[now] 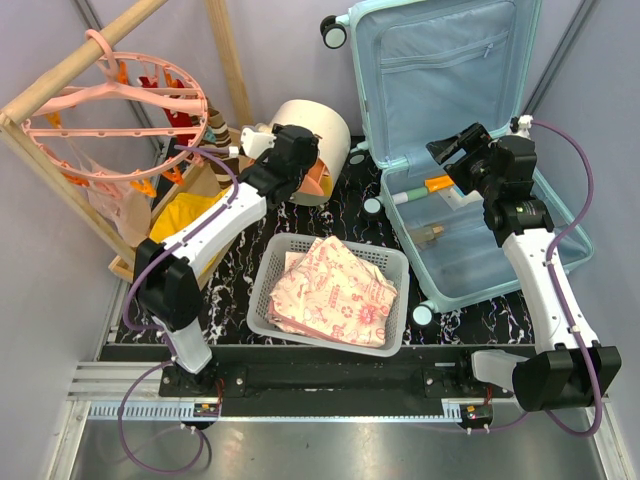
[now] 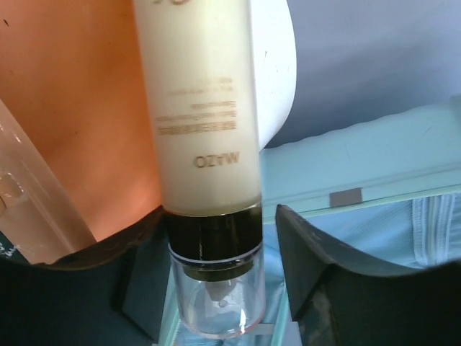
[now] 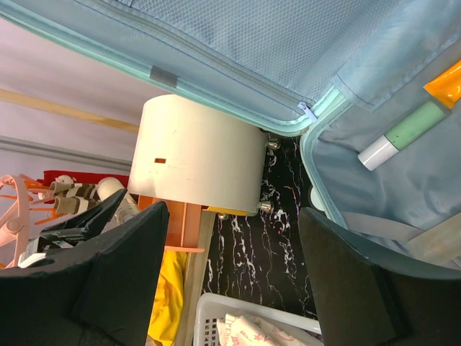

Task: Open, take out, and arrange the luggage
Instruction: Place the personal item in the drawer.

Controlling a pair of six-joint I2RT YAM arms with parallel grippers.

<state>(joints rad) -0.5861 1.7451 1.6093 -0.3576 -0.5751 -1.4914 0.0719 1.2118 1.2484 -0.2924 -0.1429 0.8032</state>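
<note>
The luggage (image 1: 452,62) lies open at the right, its lid upright and its base flat on the table. In the left wrist view its mint rim (image 2: 374,155) shows behind. My left gripper (image 1: 303,168) is at the mouth of the cream-and-orange drawer box (image 1: 312,122). A cream bottle (image 2: 202,108) with a black collar and clear cap stands between its fingers (image 2: 324,281). The right finger is apart from the bottle, so the gripper is open. My right gripper (image 1: 452,150) hovers open and empty over the suitcase base (image 3: 374,180).
A green tube with a white cap (image 1: 415,195) and a brush-like item (image 1: 430,232) lie in the suitcase base. A white basket (image 1: 268,270) holding patterned cloth (image 1: 335,292) sits at front centre. A pink hanger ring (image 1: 120,105) on a wooden rack stands at left.
</note>
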